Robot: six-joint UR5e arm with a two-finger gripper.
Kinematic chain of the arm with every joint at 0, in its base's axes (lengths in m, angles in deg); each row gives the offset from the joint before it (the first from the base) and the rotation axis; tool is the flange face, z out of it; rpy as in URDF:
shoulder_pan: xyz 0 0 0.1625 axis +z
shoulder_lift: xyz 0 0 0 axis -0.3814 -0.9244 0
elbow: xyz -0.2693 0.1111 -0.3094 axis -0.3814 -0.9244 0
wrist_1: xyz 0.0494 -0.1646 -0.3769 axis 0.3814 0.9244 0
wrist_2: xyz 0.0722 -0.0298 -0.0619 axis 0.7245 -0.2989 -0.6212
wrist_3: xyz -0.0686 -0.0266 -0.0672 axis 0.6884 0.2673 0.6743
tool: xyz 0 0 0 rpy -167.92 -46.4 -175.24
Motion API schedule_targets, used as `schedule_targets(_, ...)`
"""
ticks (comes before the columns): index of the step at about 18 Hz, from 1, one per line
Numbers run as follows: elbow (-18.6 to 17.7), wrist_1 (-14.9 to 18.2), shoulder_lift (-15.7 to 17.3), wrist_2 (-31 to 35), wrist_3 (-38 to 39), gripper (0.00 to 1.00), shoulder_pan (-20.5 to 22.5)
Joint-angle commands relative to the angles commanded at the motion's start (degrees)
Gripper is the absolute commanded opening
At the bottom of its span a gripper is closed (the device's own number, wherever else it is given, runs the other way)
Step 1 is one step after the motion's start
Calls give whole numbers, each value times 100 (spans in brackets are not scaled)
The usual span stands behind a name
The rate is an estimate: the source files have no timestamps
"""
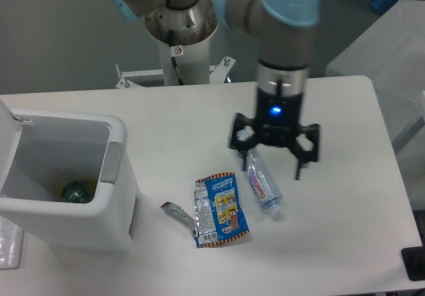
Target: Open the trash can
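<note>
The large boxy white plastic trash can (pixel 73 196) is located at the left counter (pixel 332 110) edge, lid raised and interior exposed; the opening step is judged complete. The two-finger gripper (pixel 274 156) is positioned well apart, above a crushed clear plastic bottle (pixel 262 183), jaws spread wide, nothing held. Only withdrawal is judged necessary.

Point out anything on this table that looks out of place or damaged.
Litter lies loose on the table beside the open trash can: a crushed clear plastic bottle on its side, a torn blue snack wrapper and a crumpled foil scrap. The gripper hangs open over the bottle.
</note>
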State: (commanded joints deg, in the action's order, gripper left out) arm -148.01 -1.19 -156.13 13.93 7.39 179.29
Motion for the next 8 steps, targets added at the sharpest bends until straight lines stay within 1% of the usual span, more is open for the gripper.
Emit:
schedule_targets(1, 26, 70, -53, 183, -308, 100, 141)
schedule_targets(3, -17, 131, -106, 771, -775, 100, 221)
schedule_targets(4, -26, 193, -142, 1009, -890, 100, 195)
schedule_targets(7, -44, 562, -159, 1405, -1215, 100, 99)
schedule_targets(8, -53, 597, -151, 1494, -1364, 100, 72)
